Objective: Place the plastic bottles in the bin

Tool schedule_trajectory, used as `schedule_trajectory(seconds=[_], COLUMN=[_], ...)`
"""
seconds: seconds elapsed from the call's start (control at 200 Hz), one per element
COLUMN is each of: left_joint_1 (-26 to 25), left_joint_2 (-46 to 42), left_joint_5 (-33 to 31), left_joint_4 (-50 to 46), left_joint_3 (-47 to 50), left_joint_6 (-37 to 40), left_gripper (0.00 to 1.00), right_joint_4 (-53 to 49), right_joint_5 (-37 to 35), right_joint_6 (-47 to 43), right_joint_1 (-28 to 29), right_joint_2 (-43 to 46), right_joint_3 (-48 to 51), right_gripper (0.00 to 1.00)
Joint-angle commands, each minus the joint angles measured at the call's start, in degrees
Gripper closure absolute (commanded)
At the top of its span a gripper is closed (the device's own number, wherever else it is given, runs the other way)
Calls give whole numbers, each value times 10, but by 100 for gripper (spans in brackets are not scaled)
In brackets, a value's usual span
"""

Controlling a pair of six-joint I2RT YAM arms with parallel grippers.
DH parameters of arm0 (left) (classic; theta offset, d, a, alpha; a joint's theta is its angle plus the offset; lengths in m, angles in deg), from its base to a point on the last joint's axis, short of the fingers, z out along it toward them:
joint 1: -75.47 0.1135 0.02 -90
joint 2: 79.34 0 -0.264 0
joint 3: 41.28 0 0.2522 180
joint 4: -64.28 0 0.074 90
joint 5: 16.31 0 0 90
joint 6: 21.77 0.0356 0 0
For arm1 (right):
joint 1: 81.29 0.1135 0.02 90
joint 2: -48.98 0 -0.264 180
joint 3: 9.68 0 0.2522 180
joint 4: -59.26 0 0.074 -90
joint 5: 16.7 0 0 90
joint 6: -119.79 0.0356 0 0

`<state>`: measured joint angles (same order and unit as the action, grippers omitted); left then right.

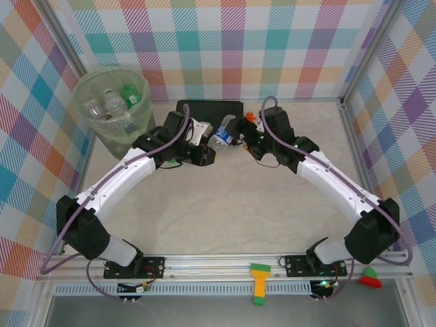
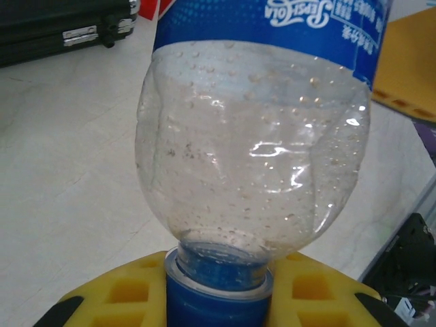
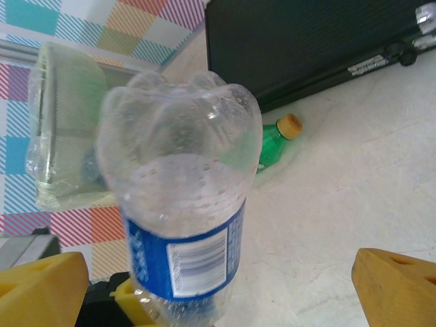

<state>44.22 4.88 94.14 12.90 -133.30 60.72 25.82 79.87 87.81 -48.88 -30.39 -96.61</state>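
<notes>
My left gripper point(image 2: 218, 300) is clamped on the blue-capped neck of a clear Pepsi-Cola bottle point(image 2: 252, 157). In its wrist view the yellow fingers point(image 2: 129, 293) sit on either side of the cap at 6 o'clock. The bottle's body stands away from them toward 12 o'clock, with droplets inside its wall and the blue label at the far end.

My right gripper point(image 3: 218, 286) stands wide apart. One yellow finger is at 8 o'clock in its wrist view and the other at 4 o'clock, and the same bottle sits between them, with a gap on the 4 o'clock side. The bottle's lobed base points toward 12 o'clock.

From above, the bottle hangs between my two grippers, over the tabletop point(image 1: 225, 204) and a little toward 12 o'clock from its middle. It is just in front of the black case point(image 1: 204, 107).

The pale-green bin point(image 1: 102, 133) stands at 10 o'clock on the tabletop, well apart from the bottle. It holds clear bottles point(image 1: 112, 105) and a green one point(image 1: 131, 94).

A green bottle with a yellow-orange cap point(image 3: 276, 146) lies on the tabletop beside the black case, at 8 o'clock of the bottle I hold.
</notes>
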Motion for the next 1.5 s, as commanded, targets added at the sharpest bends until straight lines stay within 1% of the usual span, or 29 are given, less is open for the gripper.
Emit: schedule_trajectory(seconds=[0.0,0.115,0.24,0.405,0.515,0.61,0.71,0.83,0.975,1.045,1.18,1.405,1.49], left_joint_1=[10,24,54,98,138,170,201,236,262,263,263,264,263], left_joint_2=[-20,-32,-37,-32,-26,-20,-10,0,6,13,25,50,61], left_joint_5=[-26,-41,-53,-106,-139,-169,-202,-225,-237,-247,-263,-301,-317], left_joint_4=[-19,-38,-70,-124,-157,-176,-187,-184,-149,-131,-89,-4,31], left_joint_3=[-34,-61,-103,-165,-204,-233,-265,-293,-298,-303,-306,-305,-309], left_joint_6=[-22,-27,-28,-14,-11,-15,-39,-97,-211,-262,-357,-490,-527], left_gripper=[87,87,87,86,85,85,85,85,84,82,82,83,83], right_joint_4=[-18,-30,-33,-34,-39,-40,-37,-34,-34,-35,-38,-40,-41], right_joint_5=[-30,-22,-7,9,30,40,47,62,78,84,90,94,94], right_joint_6=[-41,-62,-88,-115,-131,-144,-153,-156,-158,-160,-162,-165,-165], right_joint_1=[-9,-24,-34,-42,-50,-55,-60,-72,-84,-89,-96,-104,-106], right_joint_2=[29,35,29,13,-1,-7,-8,-10,-13,-14,-14,-8,-3], right_joint_3=[0,-12,-30,-51,-67,-74,-76,-75,-76,-76,-76,-68,-64], right_gripper=[1,1,1,1,1,1,1,1,1,1,1,1,1])
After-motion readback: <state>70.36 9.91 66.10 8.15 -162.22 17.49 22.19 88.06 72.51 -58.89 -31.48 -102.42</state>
